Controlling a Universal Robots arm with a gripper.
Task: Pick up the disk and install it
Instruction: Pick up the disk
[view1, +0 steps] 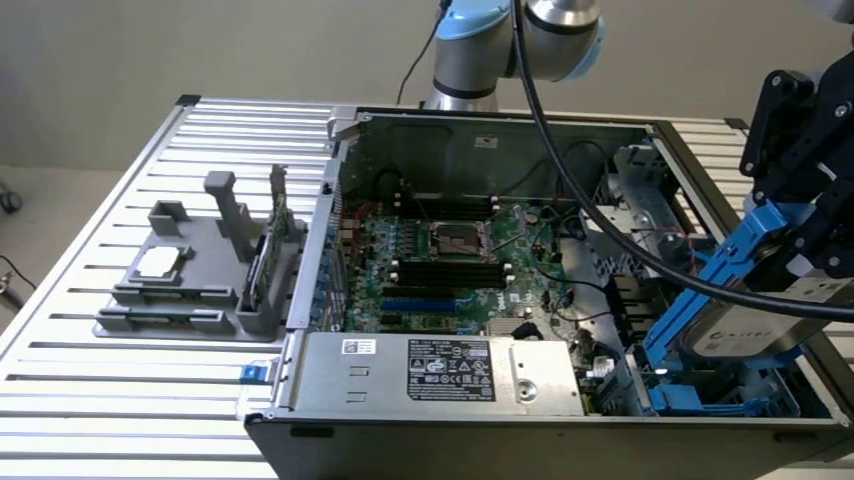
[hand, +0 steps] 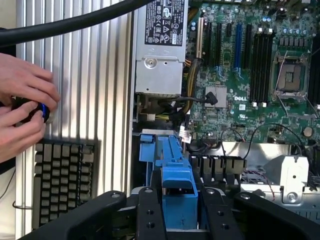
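Observation:
The disk (view1: 754, 328) is a silver-grey drive with a bright blue carrier bracket. It hangs tilted over the open computer case (view1: 334, 180) at the exterior view's right. My gripper (view1: 811, 245) is shut on it from above. Below it, at the case's front corner, sits a blue drive bay (view1: 694, 402). In the wrist view my black fingers (hand: 150, 217) clamp either side of the disk's blue carrier (hand: 177, 182), and the blue bay (hand: 150, 147) lies just beyond it.
The grey power-supply box (view1: 441, 370) fills the case's front, beside the motherboard (view1: 441, 260). A thick black cable (view1: 587, 200) crosses over the case. A grey fixture (view1: 174, 290) stands on the slatted table. A person's hands (hand: 22, 110) and a keyboard (hand: 60, 175) are outside the case.

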